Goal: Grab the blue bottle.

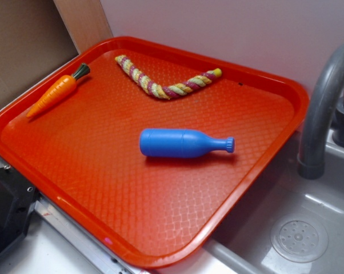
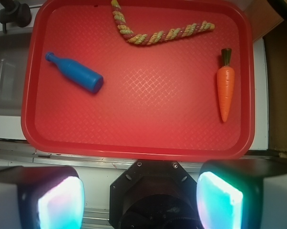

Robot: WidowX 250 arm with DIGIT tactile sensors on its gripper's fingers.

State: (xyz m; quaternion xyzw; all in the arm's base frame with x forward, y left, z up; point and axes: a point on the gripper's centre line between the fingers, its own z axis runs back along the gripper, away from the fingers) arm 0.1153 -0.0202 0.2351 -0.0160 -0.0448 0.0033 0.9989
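The blue bottle (image 1: 182, 142) lies on its side near the middle of the red tray (image 1: 160, 251), cap pointing right toward the sink. In the wrist view the blue bottle (image 2: 75, 73) sits at the tray's upper left, cap toward the top left. My gripper (image 2: 139, 200) is high above the tray's near edge, well away from the bottle. It is open, with its two glowing pads (image 2: 62, 202) far apart and nothing between them. The gripper does not show in the exterior view.
An orange toy carrot (image 1: 55, 94) lies at the tray's left side; the carrot (image 2: 225, 90) is at the right in the wrist view. A striped rope toy (image 1: 160, 85) lies bent at the tray's back. A grey faucet (image 1: 323, 108) and sink drain (image 1: 299, 238) stand right of the tray.
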